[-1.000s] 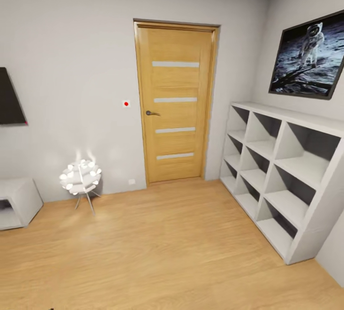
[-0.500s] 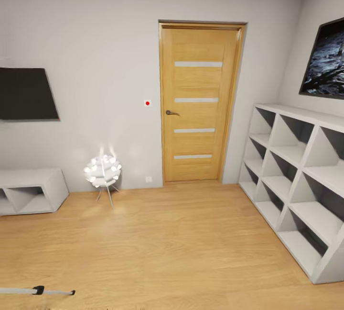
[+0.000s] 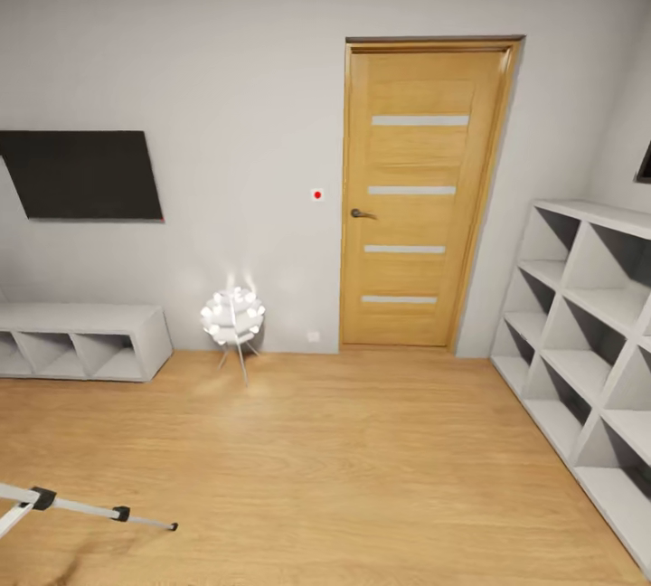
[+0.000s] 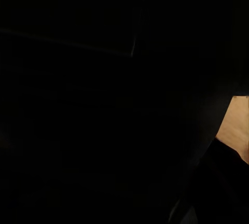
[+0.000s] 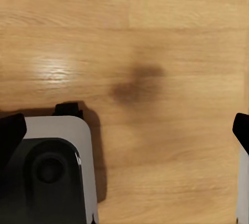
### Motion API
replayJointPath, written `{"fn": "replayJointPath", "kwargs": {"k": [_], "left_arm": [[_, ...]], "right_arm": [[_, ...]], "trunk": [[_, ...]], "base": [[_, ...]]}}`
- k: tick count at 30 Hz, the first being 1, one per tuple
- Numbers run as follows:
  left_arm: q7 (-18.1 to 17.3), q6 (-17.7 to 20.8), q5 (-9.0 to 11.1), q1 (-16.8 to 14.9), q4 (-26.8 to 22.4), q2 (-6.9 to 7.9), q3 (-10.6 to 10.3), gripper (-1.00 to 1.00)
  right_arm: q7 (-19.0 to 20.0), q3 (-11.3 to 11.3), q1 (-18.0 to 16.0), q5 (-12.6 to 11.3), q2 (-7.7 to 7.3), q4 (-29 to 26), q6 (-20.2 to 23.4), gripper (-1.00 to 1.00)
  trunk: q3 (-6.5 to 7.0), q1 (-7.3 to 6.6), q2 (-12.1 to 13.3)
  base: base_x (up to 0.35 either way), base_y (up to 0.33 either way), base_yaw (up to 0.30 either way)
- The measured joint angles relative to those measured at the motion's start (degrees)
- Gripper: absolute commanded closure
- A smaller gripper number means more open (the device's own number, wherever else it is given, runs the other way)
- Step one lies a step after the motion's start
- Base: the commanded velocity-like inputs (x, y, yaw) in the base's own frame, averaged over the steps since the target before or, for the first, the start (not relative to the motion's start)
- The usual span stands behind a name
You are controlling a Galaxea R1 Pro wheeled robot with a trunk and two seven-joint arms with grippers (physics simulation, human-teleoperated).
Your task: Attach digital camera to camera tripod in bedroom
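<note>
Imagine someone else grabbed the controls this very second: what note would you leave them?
Right gripper: open, empty, pointing at bare wood floor.
Left gripper: its wrist view is almost all dark, so I cannot tell its state.
Camera tripod: one silver leg with black joints shows at the lower left of the head view, on the floor.
Digital camera: I cannot tell where it is.
Done: nothing I can confirm.
Left: face the tripod, locate the camera, mount it on the tripod head.
</note>
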Motion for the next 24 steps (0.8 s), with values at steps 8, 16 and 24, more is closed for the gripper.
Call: {"fn": "replayJointPath", "kwargs": {"k": [8,16,24], "left_arm": [[0.01,0.00,-0.07,0.00,0.00,-0.06,-0.05,1.00],[0.01,0.08,-0.28,-0.01,0.00,-0.08,-0.04,1.00],[0.01,0.09,-0.31,-0.01,0.00,-0.09,-0.08,1.00]], "right_arm": [[0.00,0.02,0.01,-0.02,-0.20,0.02,0.13,-1.00],[0.08,0.02,0.01,0.02,-0.30,0.02,0.18,-1.00],[0.09,0.08,0.01,0.06,-0.37,0.02,0.11,-1.00]], "trunk": [[0.00,-0.02,0.00],[0.00,-0.03,0.00],[0.00,-0.03,0.00]], "base": [[0.084,0.000,0.046],[0.278,0.000,0.004],[0.310,0.000,0.000]]}}
